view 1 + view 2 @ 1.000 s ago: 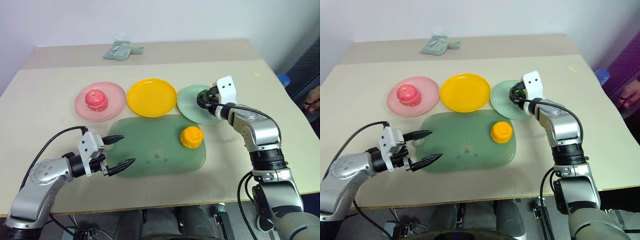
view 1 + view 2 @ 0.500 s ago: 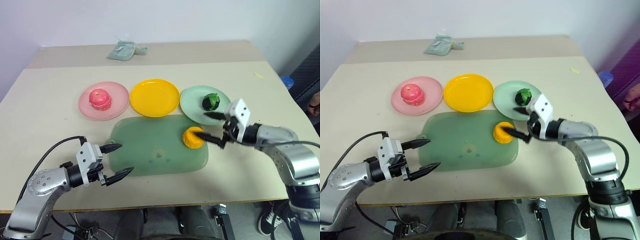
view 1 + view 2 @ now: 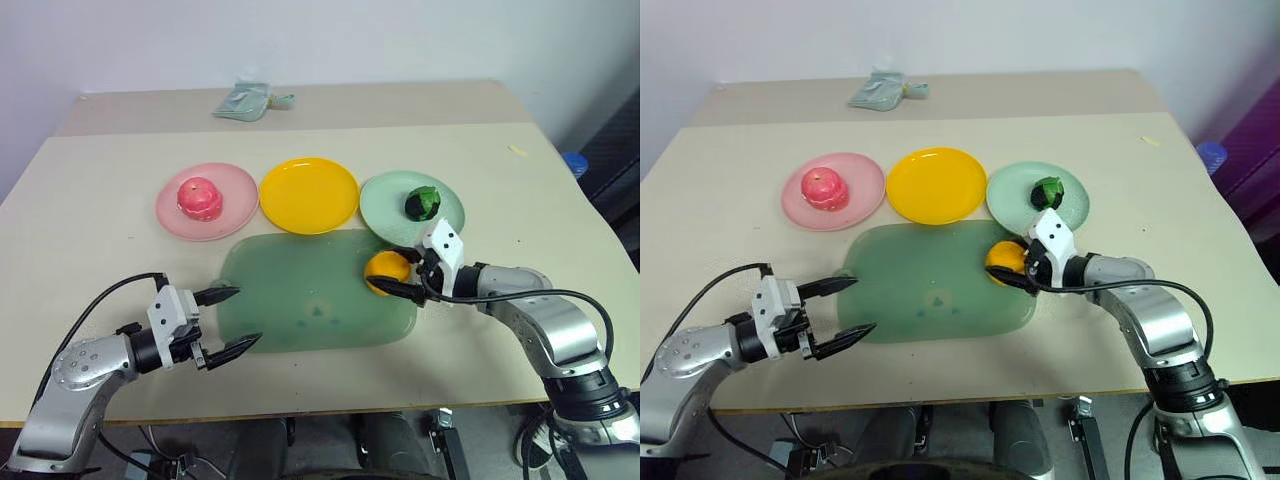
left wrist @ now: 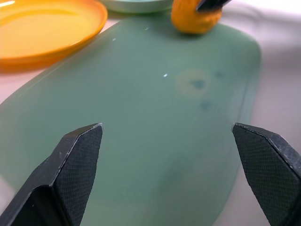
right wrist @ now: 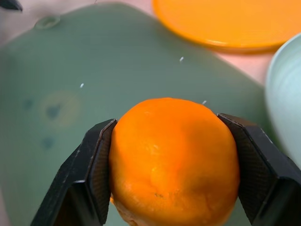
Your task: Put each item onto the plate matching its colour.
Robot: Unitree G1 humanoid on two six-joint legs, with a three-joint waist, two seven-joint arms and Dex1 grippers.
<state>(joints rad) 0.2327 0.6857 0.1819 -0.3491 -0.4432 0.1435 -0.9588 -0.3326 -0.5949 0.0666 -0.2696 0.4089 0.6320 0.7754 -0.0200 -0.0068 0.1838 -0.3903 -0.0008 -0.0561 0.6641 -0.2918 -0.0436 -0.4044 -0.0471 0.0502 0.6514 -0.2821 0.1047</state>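
Nearest the robot, the left end effector [image 3: 228, 318] hovers at the near left edge of the green board [image 3: 300, 300], its two black fingers spread wide with nothing between them. In its wrist view the fingers are cut off at the bottom edge.

Further in, the right end effector [image 3: 398, 274] is closed on the orange toy [image 5: 174, 160] at the board's far right corner; the right wrist view shows a finger pressed to each side of it. From the head views the fingers hide part of the toy, and whether it rests on the board or is lifted cannot be told.

Beyond the board three plates stand in a row on the table [image 3: 90, 210]. The pink plate [image 3: 172, 214] carries the pink-red toy [image 3: 199, 198], the yellow plate [image 3: 308, 194] is bare, and the mint plate [image 3: 384, 200] carries the dark green toy [image 3: 422, 203].

At the table's far edge lies a small crumpled pale green thing [image 3: 245, 100], too small to identify.
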